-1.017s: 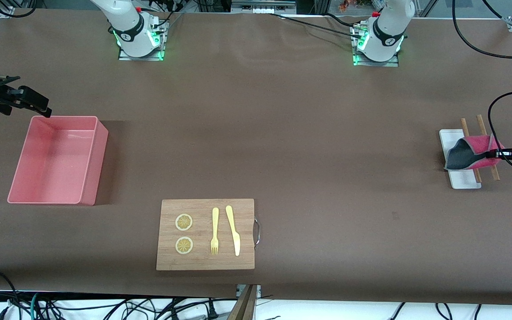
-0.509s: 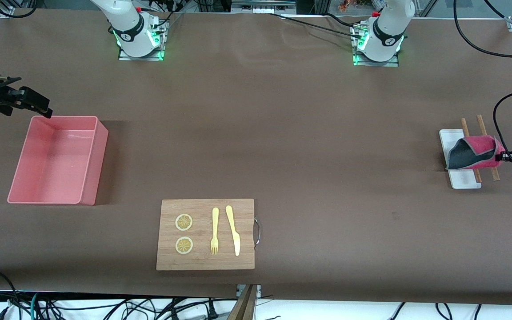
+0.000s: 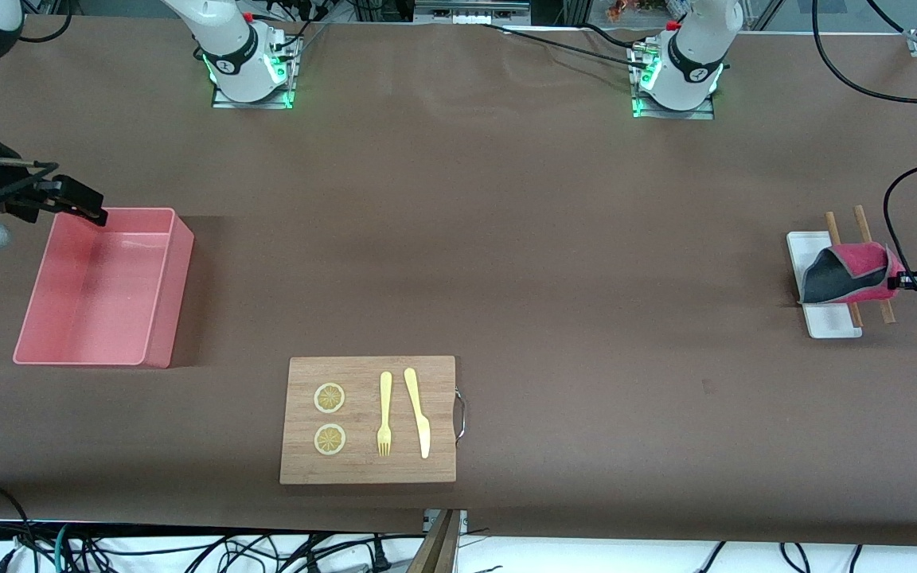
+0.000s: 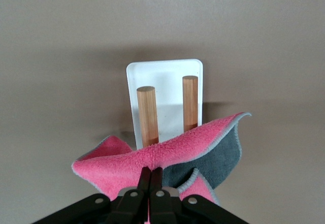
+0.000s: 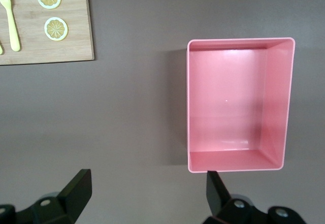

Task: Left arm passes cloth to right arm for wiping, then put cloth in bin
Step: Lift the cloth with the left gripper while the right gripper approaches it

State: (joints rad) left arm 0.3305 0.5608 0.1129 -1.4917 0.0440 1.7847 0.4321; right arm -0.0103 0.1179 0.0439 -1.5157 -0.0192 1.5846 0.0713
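At the left arm's end of the table, the left gripper (image 3: 898, 279) pinches an edge of the cloth (image 3: 844, 273), its fingers (image 4: 150, 179) clenched tight on the pink fleece. That cloth drapes over two wooden rods (image 4: 148, 113) resting across a white rectangular tray (image 3: 813, 286), magenta face up with a dark grey flap folded over toward the right arm's end. Toward the right arm's end, the right gripper (image 3: 68, 198) hovers over the table just beside the bin's (image 3: 156, 318) corner farthest from the front camera, its fingers (image 5: 76, 189) spread wide and holding nothing. This salmon-pink bin sits with nothing visible inside it. Nearer the front camera, between the two ends, a wooden cutting board (image 3: 368, 469) carries two lemon slices (image 3: 329, 397), a yellow fork (image 3: 384, 414) and a yellow knife (image 3: 417, 410).
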